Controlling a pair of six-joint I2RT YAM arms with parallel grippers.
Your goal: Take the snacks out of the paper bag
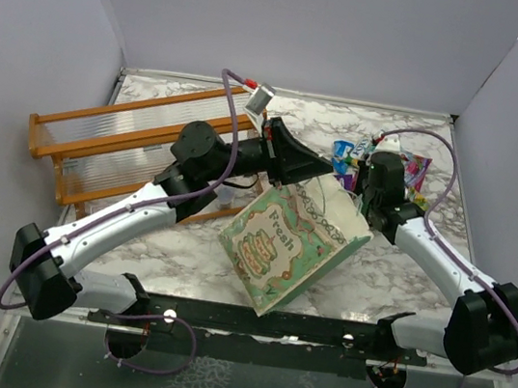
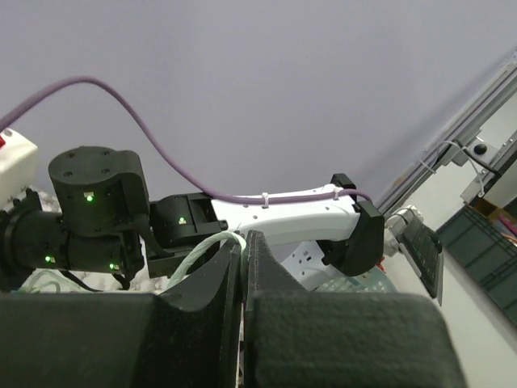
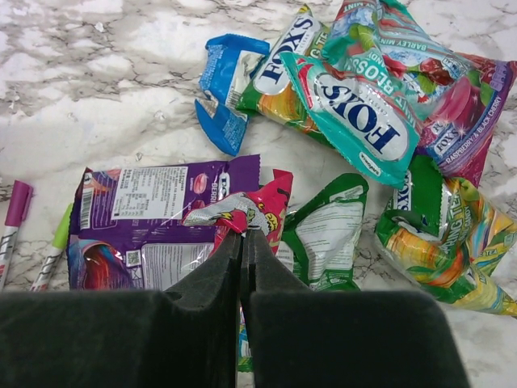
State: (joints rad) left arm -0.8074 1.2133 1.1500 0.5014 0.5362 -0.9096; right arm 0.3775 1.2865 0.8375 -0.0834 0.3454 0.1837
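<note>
Top external view: the grey-white marbled tabletop (image 1: 378,275) carries everything. The orange wooden rack (image 1: 102,136) is at frame left, and the mint-green boxy paper bag (image 1: 280,246) sits dead centre, tilted, mouth toward the upper right. The left fingers (image 2: 214,279) are clamped shut on the bag's thin white string handle (image 2: 212,240), which looks like what's propping it up.

The snacks (image 3: 363,113), shiny crinkly packets, lie in a heap on the marble at upper right, just beside the bag mouth. In the right wrist view the right fingers (image 3: 266,271) are closed and seem to pinch the edge of the red-pink crinkly packet (image 3: 258,202), which hangs above the purple packet (image 3: 153,210). The two marker pens (image 3: 16,214) at far left can be ignored.

My take: lift that packet a little, drop it clear of the bag mouth, and hold the bag tilted so any stragglers slide out. I can't see inside it.
</note>
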